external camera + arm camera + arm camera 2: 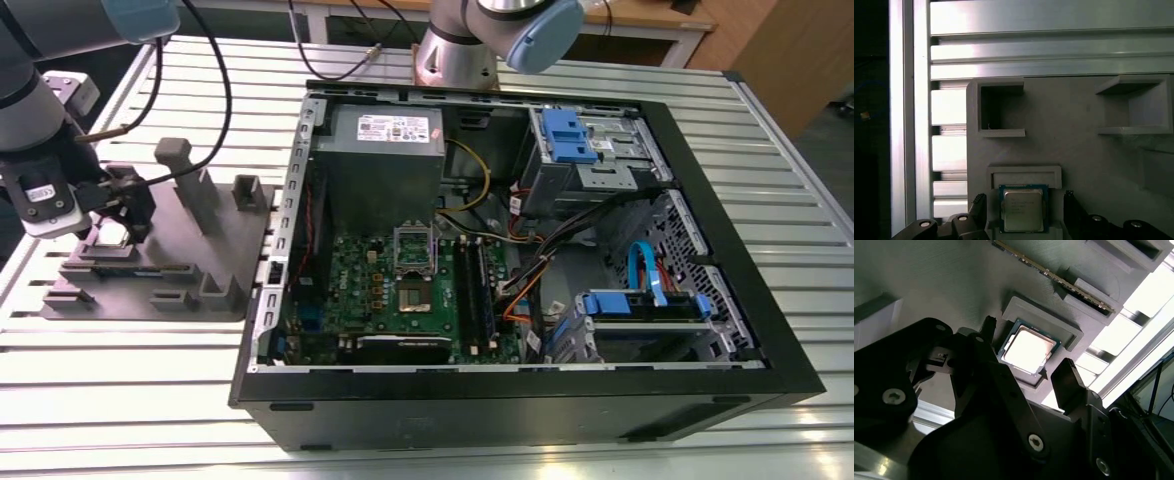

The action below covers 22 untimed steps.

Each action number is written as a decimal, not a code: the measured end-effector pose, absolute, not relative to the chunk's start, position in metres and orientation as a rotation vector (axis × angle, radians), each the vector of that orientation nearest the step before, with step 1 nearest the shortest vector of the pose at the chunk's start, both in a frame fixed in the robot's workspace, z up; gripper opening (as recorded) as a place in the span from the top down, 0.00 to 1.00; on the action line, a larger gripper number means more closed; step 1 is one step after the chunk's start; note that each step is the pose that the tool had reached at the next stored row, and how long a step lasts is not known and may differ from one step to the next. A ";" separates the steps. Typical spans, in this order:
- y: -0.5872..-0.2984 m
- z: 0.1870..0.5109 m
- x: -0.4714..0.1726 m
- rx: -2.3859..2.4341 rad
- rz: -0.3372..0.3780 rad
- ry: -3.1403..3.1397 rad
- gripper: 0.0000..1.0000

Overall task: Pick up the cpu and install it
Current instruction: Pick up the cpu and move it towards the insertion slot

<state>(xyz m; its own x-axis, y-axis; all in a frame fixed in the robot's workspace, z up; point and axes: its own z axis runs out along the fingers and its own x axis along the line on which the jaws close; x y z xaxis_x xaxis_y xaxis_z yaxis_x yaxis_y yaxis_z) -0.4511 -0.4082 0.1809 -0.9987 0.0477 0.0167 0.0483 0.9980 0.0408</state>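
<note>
Grey plate (1079,160), silvery square cpu (1023,209), dark-rimmed

Arm (27,110) was at the upper left of the frame. Gripper (118,205) hung low over the grey plastic plate (180,262) at centre left, in among its upright blocks. Plate lay on the slatted metal table (120,380), just beside the open computer case (534,400), which took up centre and right. Inside the case: green motherboard (360,290) lower centre with the shiny socket frame (416,250) on it, and the grey power supply (380,150) above. One blue drive bracket (567,135) upper right, second blue bracket (641,303) lower right. Silver arm base (461,50) stood top centre behind the case.
</note>
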 end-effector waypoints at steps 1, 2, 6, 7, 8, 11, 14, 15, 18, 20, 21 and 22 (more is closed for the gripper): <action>-0.408 0.181 -0.451 -0.075 -0.064 -3.124 0.29; -0.408 0.181 -0.451 -0.075 -0.064 -3.124 0.29; -0.408 0.180 -0.451 -0.075 -0.064 -3.124 0.37; -0.408 0.180 -0.451 -0.075 -0.064 -3.124 0.37; -0.408 0.180 -0.451 -0.075 -0.064 -3.124 0.37; -0.408 0.180 -0.451 -0.075 -0.064 -3.124 0.37; -0.408 0.180 -0.451 -0.074 -0.064 -3.124 0.37; -0.408 0.180 -0.451 -0.074 -0.064 -3.124 0.37; -0.408 0.180 -0.451 -0.074 -0.064 -3.124 0.37; -0.408 0.180 -0.451 -0.070 -0.064 -3.124 0.37; -0.408 0.180 -0.451 -0.066 -0.064 -3.124 0.37; -0.408 0.180 -0.451 -0.064 -0.064 -3.124 0.37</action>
<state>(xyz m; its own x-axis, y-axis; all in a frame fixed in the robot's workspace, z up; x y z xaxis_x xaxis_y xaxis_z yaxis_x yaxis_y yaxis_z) -0.4513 -0.4082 0.1797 -0.9990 0.0408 0.0168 0.0414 0.9983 0.0407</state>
